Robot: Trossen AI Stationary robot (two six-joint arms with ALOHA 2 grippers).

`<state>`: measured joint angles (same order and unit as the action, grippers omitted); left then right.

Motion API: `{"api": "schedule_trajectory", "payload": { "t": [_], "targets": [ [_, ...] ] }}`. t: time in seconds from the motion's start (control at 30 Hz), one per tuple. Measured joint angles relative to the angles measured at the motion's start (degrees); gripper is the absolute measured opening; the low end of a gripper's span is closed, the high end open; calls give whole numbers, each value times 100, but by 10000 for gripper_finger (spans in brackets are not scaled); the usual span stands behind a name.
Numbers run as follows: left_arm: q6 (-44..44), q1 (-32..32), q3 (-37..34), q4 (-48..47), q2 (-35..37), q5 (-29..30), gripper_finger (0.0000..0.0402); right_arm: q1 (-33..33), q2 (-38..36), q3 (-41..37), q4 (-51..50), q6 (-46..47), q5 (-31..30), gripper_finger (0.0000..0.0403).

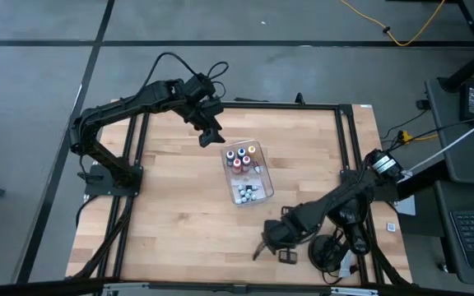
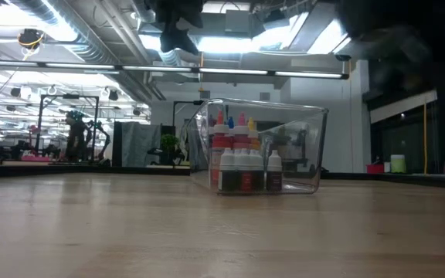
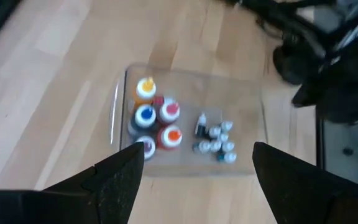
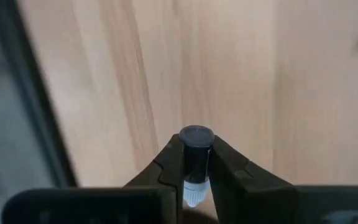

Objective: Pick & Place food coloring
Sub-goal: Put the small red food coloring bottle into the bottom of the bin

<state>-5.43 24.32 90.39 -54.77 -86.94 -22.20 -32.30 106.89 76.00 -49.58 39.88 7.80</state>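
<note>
The clear plastic tray [image 1: 246, 173] lies mid-table and holds several food coloring bottles: taller coloured ones [image 3: 156, 116] at its far end and small white-capped ones [image 3: 215, 140] at its near end. The low view shows these bottles [image 2: 242, 161] standing upright inside the tray [image 2: 304, 147]. My left gripper [image 1: 212, 137] hovers open to the left of the tray's far end, with its fingers [image 3: 197, 155] spread. My right gripper [image 1: 260, 248] is near the table's near edge, shut on one small dark bottle [image 4: 196, 155] with a white cap. My right gripper [image 4: 196, 149] pinches the dark bottle's body [image 4: 196, 163] between its two fingers. The bottle lies along the fingers. Its flat base [image 4: 196, 134] sticks out past the fingertips and its white cap [image 4: 192, 194] points back toward the wrist. The wooden table shows beyond it.
The right arm's base [image 1: 336, 247] stands midway along the right edge and the left arm's base [image 1: 109, 174] at the left edge. Bare wood [image 1: 179, 214] stretches left of the tray.
</note>
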Motion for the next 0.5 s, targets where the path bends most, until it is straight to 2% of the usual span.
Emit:
{"api": "schedule_trajectory", "payload": {
  "t": [0.1,0.27,0.4,0.5],
  "targets": [
    [318,2,-2,-355,21,-58,294,212,0,545,-66,315,-291,52],
    [637,61,-2,-388,276,-604,294,555,0,1648,-318,641,-1116,59],
    [783,197,-2,-191,666,-647,294,748,-2,2525,-534,819,-2103,60],
    [819,359,-2,43,1018,-669,294,844,-2,3093,-634,915,-3093,54]
  ]
}}
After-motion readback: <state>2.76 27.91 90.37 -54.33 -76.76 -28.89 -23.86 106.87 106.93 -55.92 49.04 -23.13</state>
